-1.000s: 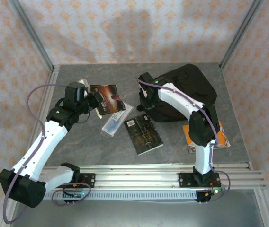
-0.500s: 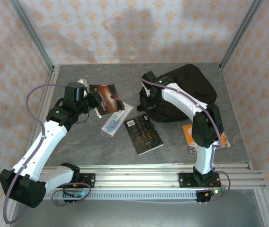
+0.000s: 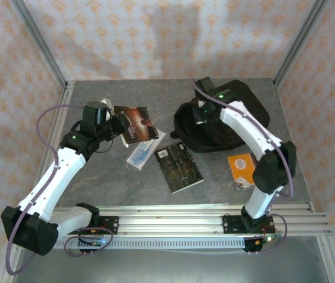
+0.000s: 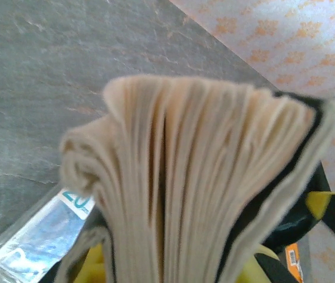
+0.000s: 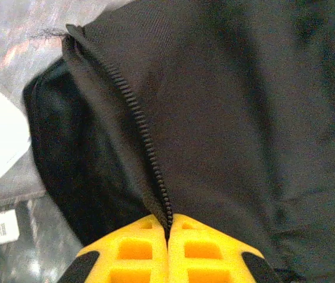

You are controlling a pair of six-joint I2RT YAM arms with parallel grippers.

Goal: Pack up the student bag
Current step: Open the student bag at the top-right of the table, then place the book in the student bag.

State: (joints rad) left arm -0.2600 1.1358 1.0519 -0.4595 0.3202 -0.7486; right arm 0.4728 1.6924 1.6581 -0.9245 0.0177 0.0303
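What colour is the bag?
The bag is black, clearest in the top view.

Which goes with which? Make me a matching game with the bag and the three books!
Things:
1. bag
2. orange book
3. black book
4. brown book

Where or how:
A. held in the left gripper
B. lying flat in the middle
C. zipper edge pinched by the right gripper
D. lying flat beside the right arm

Pairs: 1-C, 2-D, 3-B, 4-A
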